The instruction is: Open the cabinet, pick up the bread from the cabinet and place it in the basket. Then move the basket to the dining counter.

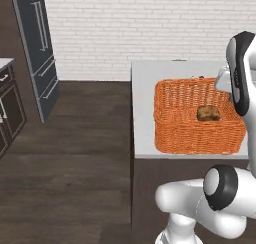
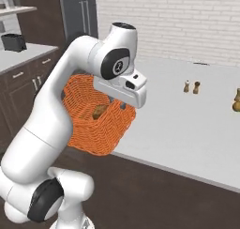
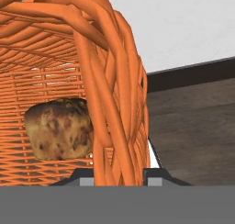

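One bread [image 1: 208, 113] lies inside the basket [image 1: 185, 128], at the right of the left base view, resting on the woven floor near the far wall. The basket sits on the white table [image 1: 145, 88] at its near left corner, so the carrying part of the task looks still to come; I judge that what is left is to lift the basket and carry it away.

In the hand view the basket's thick orange rim [image 3: 110, 81] runs up the middle of the frame, and it passes straight down between the two dark finger tips at the bottom. The gripper [image 3: 121, 179] therefore appears to straddle the side wall, with the jaws clamped on that wall. Holding the wall near its rim makes sense: the basket has no handle, and a pinch on the upright side lets the arm carry it with the bread kept low inside.

The bread [image 3: 58, 133] shows at the left of the hand view, behind the wall, mottled brown and well below the rim. To the right of the rim the table edge and dark wooden floor [image 3: 193, 126] are seen.

In the right base view the hand [image 2: 124, 89] hangs over the basket's right side, while two small shakers [image 2: 191, 87] stand close together on the table, at centre right.
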